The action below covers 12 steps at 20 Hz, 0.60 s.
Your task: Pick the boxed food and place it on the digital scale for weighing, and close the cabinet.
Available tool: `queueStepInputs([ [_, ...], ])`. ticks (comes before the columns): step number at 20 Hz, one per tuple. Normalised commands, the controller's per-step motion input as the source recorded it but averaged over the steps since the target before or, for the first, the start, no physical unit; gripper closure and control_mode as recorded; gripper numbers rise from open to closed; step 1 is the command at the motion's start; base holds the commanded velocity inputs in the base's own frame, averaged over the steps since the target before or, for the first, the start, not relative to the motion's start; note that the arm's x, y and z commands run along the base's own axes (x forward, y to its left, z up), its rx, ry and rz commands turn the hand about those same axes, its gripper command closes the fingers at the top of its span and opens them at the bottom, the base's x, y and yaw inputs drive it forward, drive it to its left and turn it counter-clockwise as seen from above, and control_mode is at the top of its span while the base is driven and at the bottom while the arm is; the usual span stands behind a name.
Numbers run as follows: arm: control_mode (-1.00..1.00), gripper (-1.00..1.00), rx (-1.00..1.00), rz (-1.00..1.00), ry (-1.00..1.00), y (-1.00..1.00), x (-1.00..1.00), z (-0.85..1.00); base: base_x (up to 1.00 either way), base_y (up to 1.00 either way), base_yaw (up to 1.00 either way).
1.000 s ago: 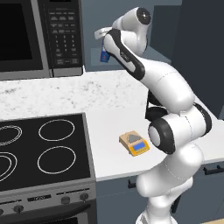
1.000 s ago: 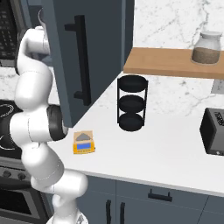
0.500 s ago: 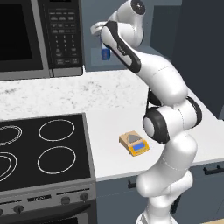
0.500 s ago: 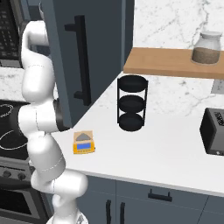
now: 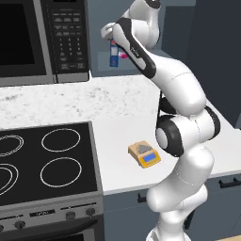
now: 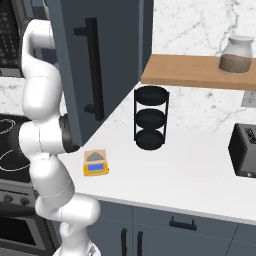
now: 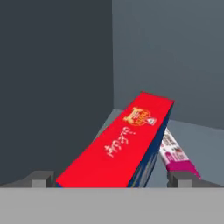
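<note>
The boxed food point(image 5: 113, 55), blue with a red top, stands on the bottom shelf of the open cabinet point(image 5: 146, 66). My gripper point(image 5: 112, 41) hangs just above it. In the hand view the box's red top point(image 7: 118, 144) runs between my open gripper point(image 7: 111, 179), with one fingertip point(image 7: 43, 178) on each side and not touching it. The digital scale point(image 5: 144, 154) sits on the white counter by the arm's base, also seen as the scale point(image 6: 95, 162). The cabinet door point(image 6: 107, 65) with its black bar handle stands swung open.
A small pink flat item point(image 7: 177, 155) lies right beside the box. The microwave point(image 5: 42, 37) hangs left of the cabinet, above the stove point(image 5: 47, 160). A black tiered rack point(image 6: 150, 117), a wooden shelf point(image 6: 195, 72) with a jar point(image 6: 236, 54), and a toaster point(image 6: 245, 150) are at the right.
The arm has stretched further up and into the cabinet, bringing the hand higher over the box. The jaws stayed open. The scale and door have not moved.
</note>
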Motion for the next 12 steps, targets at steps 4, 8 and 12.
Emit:
queueStepInputs([
  [4, -1.0, -1.0, 0.0, 0.0, -0.08, -0.16, -0.17, -0.16, 0.0, 0.0, 0.0],
  [8, -1.0, -1.0, 0.0, -0.01, -0.18, 0.46, -0.15, 0.0, 0.0, 0.0, 0.0],
  [12, -1.0, -1.0, 0.0, -0.03, -0.07, 0.15, 0.0, 0.01, 0.0, 0.0, 0.0],
])
